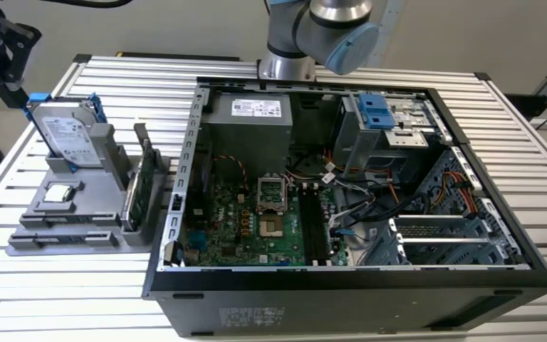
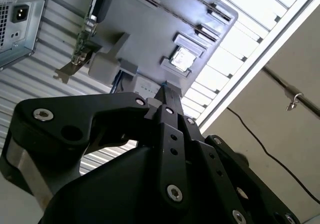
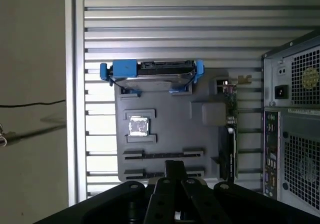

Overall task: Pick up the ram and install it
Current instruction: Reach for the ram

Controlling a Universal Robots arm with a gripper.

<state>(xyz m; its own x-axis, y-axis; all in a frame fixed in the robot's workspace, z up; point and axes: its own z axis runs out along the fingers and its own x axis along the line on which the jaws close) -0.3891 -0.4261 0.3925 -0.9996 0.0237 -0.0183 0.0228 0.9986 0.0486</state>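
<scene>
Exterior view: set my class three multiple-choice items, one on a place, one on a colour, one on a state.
1. Relative to the computer case, the grey holder stands: A) inside; B) at the exterior view's left; C) on top.
2. The bracket on the hard drive is: A) red; B) blue; C) yellow.
3. The computer case is: A) open; B) closed; C) taped.
Key: 1B, it stands apart on the table; 2B, its clips are blue; 3A, the motherboard shows.

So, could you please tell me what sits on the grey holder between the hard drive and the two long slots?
The square silver processor chip sits there on the grey holder, as the first wrist view shows.
</scene>
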